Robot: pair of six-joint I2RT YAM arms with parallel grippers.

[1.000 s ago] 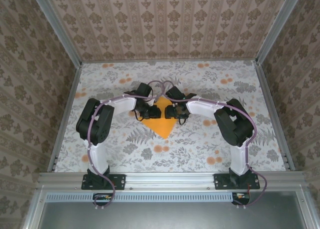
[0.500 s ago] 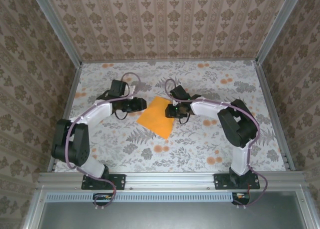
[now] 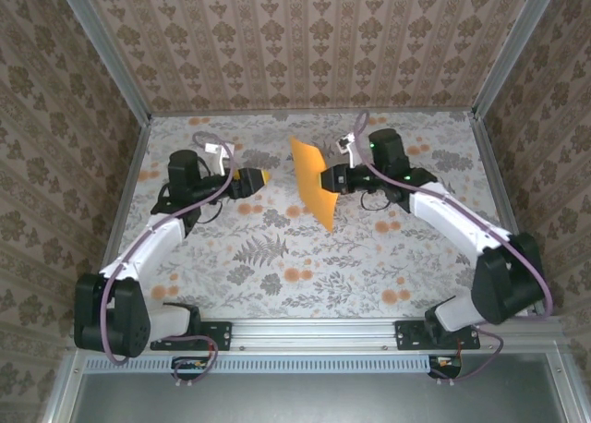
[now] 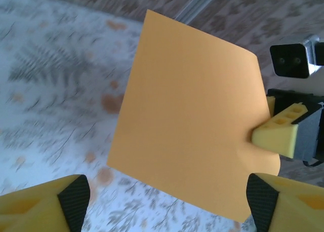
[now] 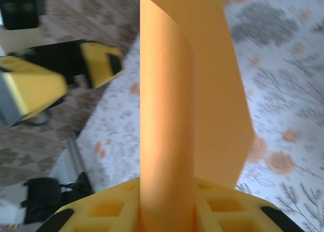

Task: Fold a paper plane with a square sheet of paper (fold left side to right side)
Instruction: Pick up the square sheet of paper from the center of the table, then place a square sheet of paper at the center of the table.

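Observation:
The square sheet of paper (image 3: 312,185) is plain bright orange and hangs on edge above the middle of the table, a single bowed layer. My right gripper (image 3: 322,179) is shut on its right edge. In the right wrist view the sheet (image 5: 174,105) curls up out of the yellow jaws of my right gripper (image 5: 167,214). My left gripper (image 3: 262,176) is open, a short way left of the sheet and apart from it. In the left wrist view the sheet (image 4: 187,136) faces me beyond my left gripper (image 4: 167,211), pinched at its right by a yellow right fingertip (image 4: 276,133).
The table (image 3: 277,266) wears a cloth printed with grey leaves and small orange blossoms. Aluminium rails (image 3: 125,201) edge it left and right, and patterned walls (image 3: 305,44) close it in. Both arm bases (image 3: 434,331) sit at the near edge.
The left gripper opened, let go of the sheet and drew back to the left. The right gripper closed on the sheet and lifted it off the table until it stood on edge.

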